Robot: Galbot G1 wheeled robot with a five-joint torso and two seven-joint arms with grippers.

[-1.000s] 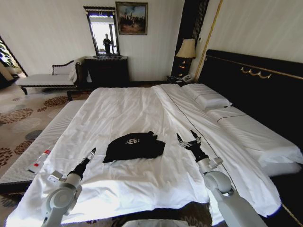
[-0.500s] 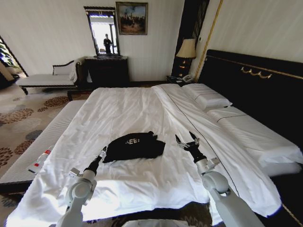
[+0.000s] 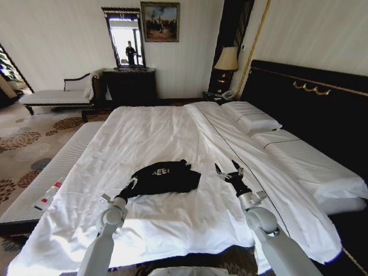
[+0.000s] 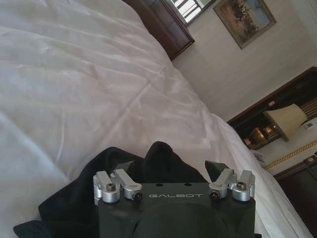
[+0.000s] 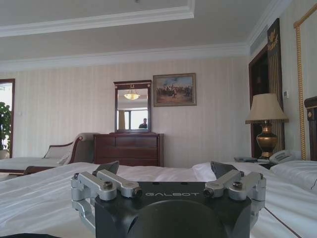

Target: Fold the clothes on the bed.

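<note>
The clothes, a black T-shirt point(image 3: 165, 177) with white lettering, lie crumpled in a heap on the white sheet of the bed point(image 3: 149, 132). My left gripper point(image 3: 131, 186) is at the heap's left edge, low over the fabric. In the left wrist view, my left gripper point(image 4: 171, 171) is open with the black T-shirt point(image 4: 99, 198) lying under and between its fingers. My right gripper point(image 3: 229, 171) hovers open over bare sheet to the right of the shirt, apart from it. The right wrist view has my right gripper point(image 5: 164, 169) open with nothing in it.
White pillows point(image 3: 253, 121) and the black headboard point(image 3: 310, 103) are at the right. A pale bench point(image 3: 57, 96), a dark dresser point(image 3: 129, 86) and a lamp point(image 3: 226, 60) stand beyond the bed. A small red and white object point(image 3: 47, 197) lies left of the mattress.
My left arm has swung right and forward across the sheet, reaching the shirt's left edge. The right gripper has barely moved.
</note>
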